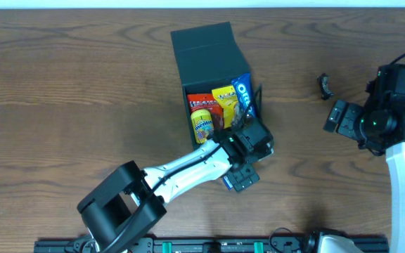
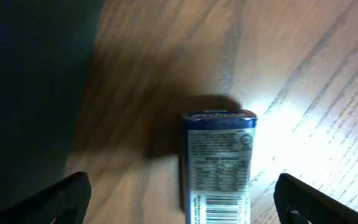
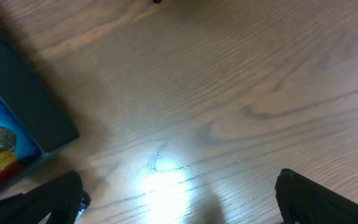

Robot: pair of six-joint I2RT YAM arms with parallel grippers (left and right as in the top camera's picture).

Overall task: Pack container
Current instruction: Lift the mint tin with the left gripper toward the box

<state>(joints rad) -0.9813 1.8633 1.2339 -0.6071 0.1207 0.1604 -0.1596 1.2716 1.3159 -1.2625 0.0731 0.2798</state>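
Counting: one container (image 1: pixel 216 74); four items showing inside it, namely a red packet (image 1: pixel 201 102), a yellow packet (image 1: pixel 202 125), a yellow bottle (image 1: pixel 225 97) and a blue packet (image 1: pixel 243 90); one loose blue packet (image 2: pixel 219 165) on the table (image 1: pixel 62 105); one black piece (image 1: pixel 324 86); two grippers.
Container heading: mouth faces up toward the overhead camera, with the lid flap (image 1: pixel 204 43) thrown back on the far side. The long axis of box plus flap runs away from the robot, its far end leaning slightly to the left.
Container place: just beyond the left fingers (image 2: pixel 67 196) and off to their left, its dark wall filling that side of the wrist view. It is well apart from the right fingers (image 3: pixel 48 199), off to their left.
Left gripper (image 2: pixel 182 198): fingers spread wide, gripping nothing. The loose blue packet lies flat between them, touching neither.
Right gripper (image 3: pixel 182 202): fingers spread wide over bare wood, holding nothing.
Black piece: near the right fingers, apart from them.
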